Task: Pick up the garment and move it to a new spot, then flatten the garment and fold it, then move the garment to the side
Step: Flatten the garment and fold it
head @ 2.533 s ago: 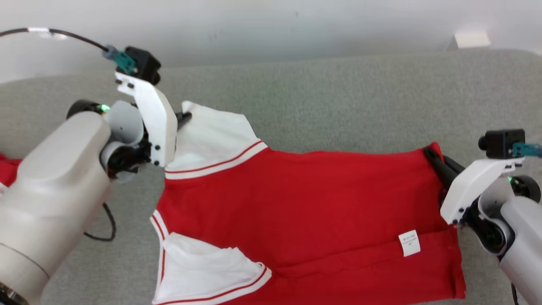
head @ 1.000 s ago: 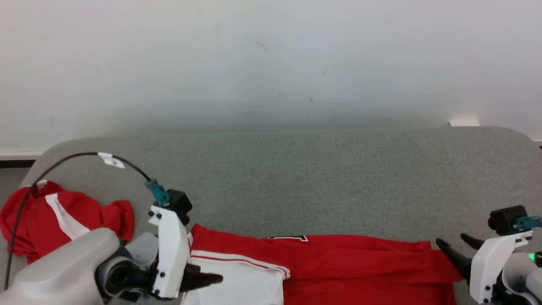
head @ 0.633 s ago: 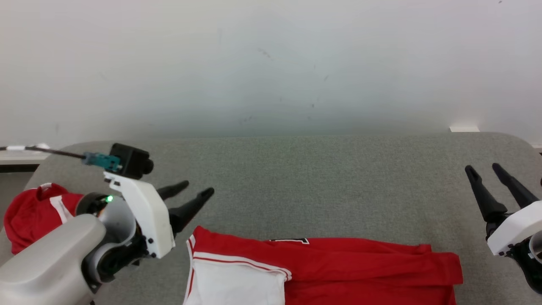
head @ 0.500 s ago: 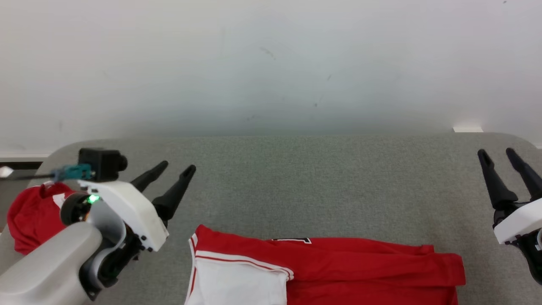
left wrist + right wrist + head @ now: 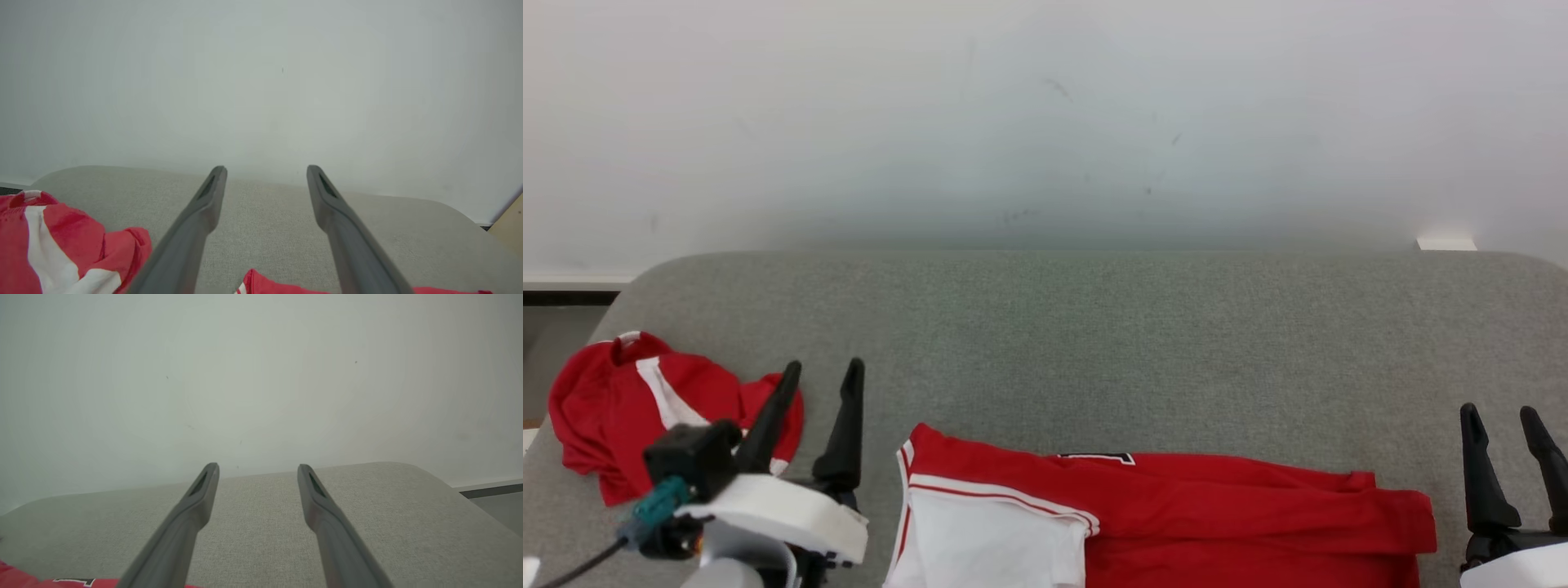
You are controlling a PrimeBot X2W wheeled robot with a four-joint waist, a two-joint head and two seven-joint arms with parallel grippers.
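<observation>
Folded garment (image 5: 1217, 506) lies between left pincer (image 5: 823, 366) and right pincer (image 5: 1498, 411), both wide and empty.

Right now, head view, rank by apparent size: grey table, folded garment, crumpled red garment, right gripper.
1. grey table
2. folded garment, cropped at bottom
3. crumpled red garment
4. right gripper, also cropped, nearer the camera

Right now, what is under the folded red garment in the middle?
The grey fabric surface, visible around the far and side edges of the garment. Anything beneath its layers is covered.
</observation>
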